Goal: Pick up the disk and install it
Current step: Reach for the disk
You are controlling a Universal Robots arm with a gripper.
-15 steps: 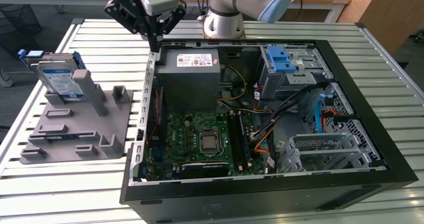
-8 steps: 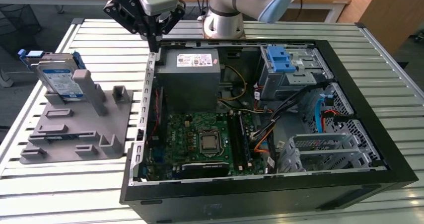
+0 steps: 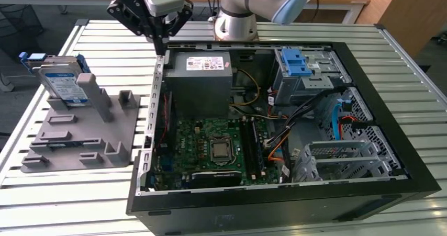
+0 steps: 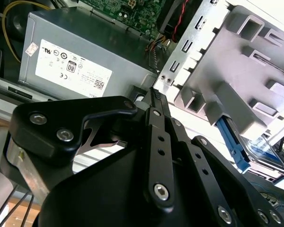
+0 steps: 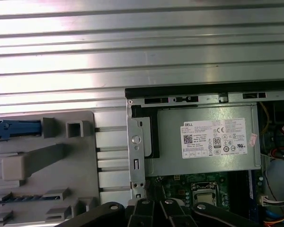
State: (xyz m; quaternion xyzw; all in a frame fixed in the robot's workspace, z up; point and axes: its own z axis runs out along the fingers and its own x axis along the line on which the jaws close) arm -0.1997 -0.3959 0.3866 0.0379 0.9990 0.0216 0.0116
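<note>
The disk (image 3: 62, 84), a silver drive with a white-and-blue label in blue rails, stands on edge in the grey holder (image 3: 77, 136) at the exterior view's left. My gripper (image 3: 162, 43) hangs above the far left corner of the open computer case (image 3: 279, 204), well apart from the disk. Its black fingers (image 4: 155, 97) meet at the tips, shut with nothing between them. The second wrist view shows the disk's label (image 4: 264, 150) and a blue rail beside the holder. The first wrist view catches the disk's blue rail (image 5: 12, 128) and my gripper (image 5: 154, 204).
Inside the case sit the grey power-supply box (image 3: 202, 81), the motherboard (image 3: 216, 147), a metal drive cage with a blue latch (image 3: 299, 63) and another metal cage (image 3: 342, 160). The case stands on a slatted metal table (image 3: 104, 42). Cables run near the cages.
</note>
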